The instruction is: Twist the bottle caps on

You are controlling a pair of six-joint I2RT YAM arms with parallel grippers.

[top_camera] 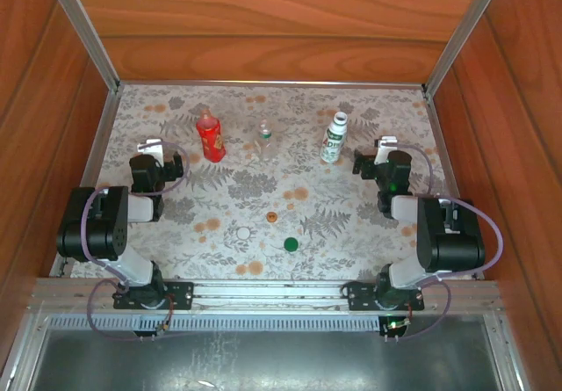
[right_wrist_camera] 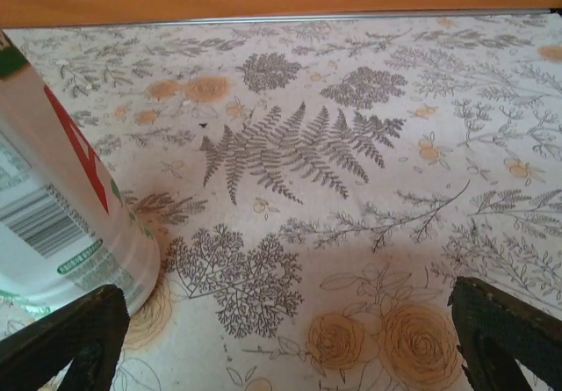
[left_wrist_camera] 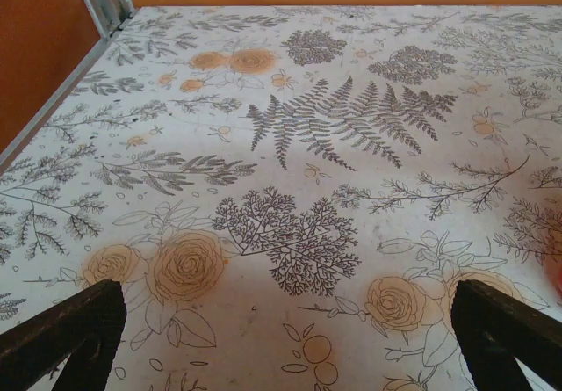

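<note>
Overhead: red bottle point(top_camera: 209, 136), green cap point(top_camera: 291, 244) | right wrist: white bottle point(right_wrist_camera: 61, 189) barcode point(right_wrist_camera: 39, 224)

Left black-and-white jointed metal arm point(top_camera: 98, 224) & right black-and-white jointed metal arm point(top_camera: 443, 237) look alike: boxy black motor housings, pale grey links, thin lilac cable loops point(top_camera: 85, 206), black bolted base plates point(top_camera: 176, 291), white wrist cam mounts point(top_camera: 154, 145), green LED point(top_camera: 394, 185) on R, matte black wedge-shaped fingers point(left_wrist_camera: 66, 334).

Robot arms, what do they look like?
The left arm and right arm have chunky black joints, whitish links and looping lilac cables. A green light glows on the right one. Each gripper's fingers are dark and blocky.
</note>
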